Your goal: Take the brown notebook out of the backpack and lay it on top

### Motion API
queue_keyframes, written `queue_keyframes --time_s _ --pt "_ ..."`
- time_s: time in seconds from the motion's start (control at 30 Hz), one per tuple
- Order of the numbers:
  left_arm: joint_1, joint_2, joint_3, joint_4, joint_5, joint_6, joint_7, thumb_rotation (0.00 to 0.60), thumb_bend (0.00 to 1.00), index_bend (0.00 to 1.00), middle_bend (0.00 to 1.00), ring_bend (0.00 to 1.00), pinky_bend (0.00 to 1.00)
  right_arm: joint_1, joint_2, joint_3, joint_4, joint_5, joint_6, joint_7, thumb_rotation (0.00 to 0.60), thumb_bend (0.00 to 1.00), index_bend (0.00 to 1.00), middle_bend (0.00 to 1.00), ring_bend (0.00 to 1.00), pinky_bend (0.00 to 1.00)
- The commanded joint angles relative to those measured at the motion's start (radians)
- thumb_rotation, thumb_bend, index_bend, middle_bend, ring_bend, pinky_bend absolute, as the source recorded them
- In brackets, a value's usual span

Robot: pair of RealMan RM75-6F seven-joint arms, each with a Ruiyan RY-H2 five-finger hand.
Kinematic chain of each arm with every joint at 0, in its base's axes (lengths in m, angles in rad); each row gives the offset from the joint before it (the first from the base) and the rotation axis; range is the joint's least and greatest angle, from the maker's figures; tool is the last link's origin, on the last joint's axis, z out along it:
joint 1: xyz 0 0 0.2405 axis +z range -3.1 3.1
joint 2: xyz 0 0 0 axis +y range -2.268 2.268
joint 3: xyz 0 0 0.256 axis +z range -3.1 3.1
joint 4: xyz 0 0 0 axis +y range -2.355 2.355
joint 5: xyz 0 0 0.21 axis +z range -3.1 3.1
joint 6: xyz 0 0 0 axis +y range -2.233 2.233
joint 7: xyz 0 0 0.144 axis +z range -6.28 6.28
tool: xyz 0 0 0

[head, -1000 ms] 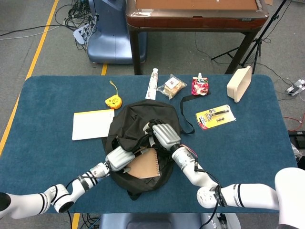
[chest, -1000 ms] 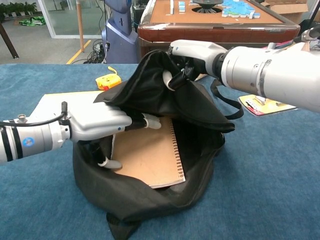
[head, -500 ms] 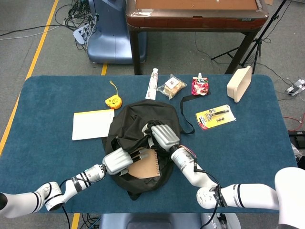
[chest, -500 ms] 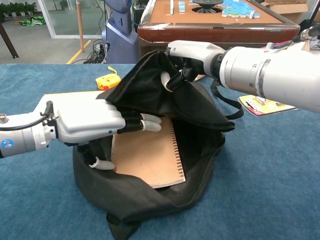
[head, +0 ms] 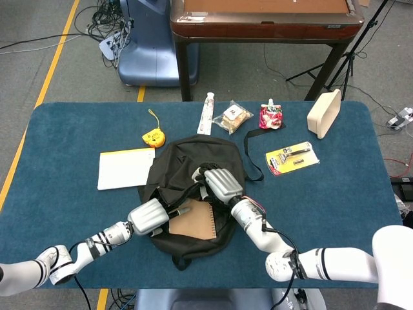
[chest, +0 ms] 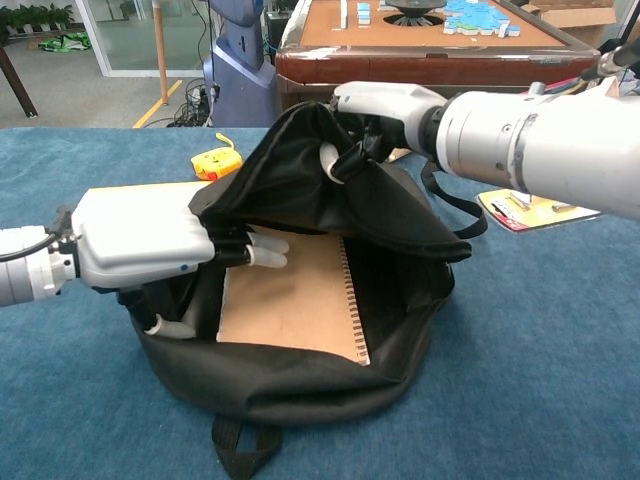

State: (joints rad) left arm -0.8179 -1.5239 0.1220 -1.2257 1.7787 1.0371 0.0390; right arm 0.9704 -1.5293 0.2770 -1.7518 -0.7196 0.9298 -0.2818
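Note:
The black backpack [head: 193, 155] lies open in the middle of the blue table. Inside its mouth rests the brown spiral notebook [head: 193, 219], flat and mostly exposed [chest: 290, 300]. My left hand [head: 150, 216] reaches in from the left and is wide open over the notebook's left edge, fingers on top [chest: 262, 252], thumb below. My right hand [head: 222, 183] holds the backpack's upper flap [chest: 300, 180] lifted, its fingers [chest: 385, 105] bunched in the black fabric.
A white notepad [head: 126, 168] and a yellow tape measure [head: 153, 137] lie left of the bag. Behind it are a toothpaste tube [head: 207, 113], a snack bag [head: 233, 117] and a red pouch [head: 270, 116]. A razor pack [head: 292, 157] and a beige box [head: 324, 113] sit right.
My left hand has drawn back to the left, and the bag's lower rim has shifted with it, but the notebook has stayed in place. The right hand has kept the flap raised in place.

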Motion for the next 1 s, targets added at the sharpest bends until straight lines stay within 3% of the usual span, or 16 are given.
queue_keyframes --time_s 0.03,0.63,0.8,1.0 --pt "0.005 0.000 0.005 -0.005 -0.002 -0.005 0.010 0.600 0.20 0.04 0.03 0.07 0.20 0.000 0.002 -0.002 -0.004 0.000 0.000 0.000 0.600 0.88 0.64 0.29 0.12 0.14" --pt "0.054 0.070 0.025 -0.236 -0.071 -0.075 0.186 0.600 0.20 0.01 0.03 0.07 0.19 -0.014 0.016 -0.017 -0.014 -0.019 -0.002 0.019 0.600 0.88 0.64 0.30 0.12 0.14" --pt "0.064 0.042 0.015 -0.209 -0.086 -0.086 0.211 0.600 0.20 0.00 0.03 0.07 0.19 -0.016 0.019 -0.019 -0.015 -0.027 -0.004 0.023 0.600 0.88 0.64 0.29 0.12 0.14" --pt "0.053 0.002 -0.014 -0.139 -0.076 -0.068 0.151 0.600 0.20 0.00 0.03 0.08 0.19 -0.017 0.018 -0.019 -0.015 -0.030 -0.003 0.025 0.600 0.88 0.64 0.30 0.12 0.14"
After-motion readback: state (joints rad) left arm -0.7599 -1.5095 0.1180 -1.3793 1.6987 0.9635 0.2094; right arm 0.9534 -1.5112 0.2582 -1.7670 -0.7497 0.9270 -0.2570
